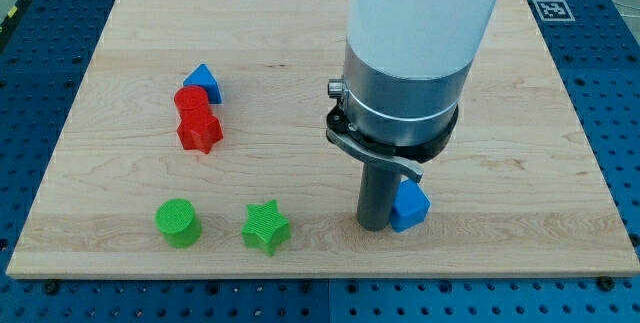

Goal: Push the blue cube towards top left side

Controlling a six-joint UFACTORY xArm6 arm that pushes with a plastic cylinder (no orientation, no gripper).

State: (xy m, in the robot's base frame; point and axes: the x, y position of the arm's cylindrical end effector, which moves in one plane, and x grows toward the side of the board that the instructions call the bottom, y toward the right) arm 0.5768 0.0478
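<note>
So the blue cube [410,206] sits right up against my tip [375,226], touching it on the view's right side, down near the table's [520,83] bottom edge. The tool is just a plain rod, nothing grasped. Off to its left: green star [265,226], green cylinder [178,222]. Further up-left, two red blocks [197,120] touching, blue triangular block [203,82] just above them.

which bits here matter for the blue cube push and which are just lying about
In the job:
blue cube, touching my tip on its right
my tip

Lying about:
blue triangle
red blocks, two together
green cylinder
green star
board
</note>
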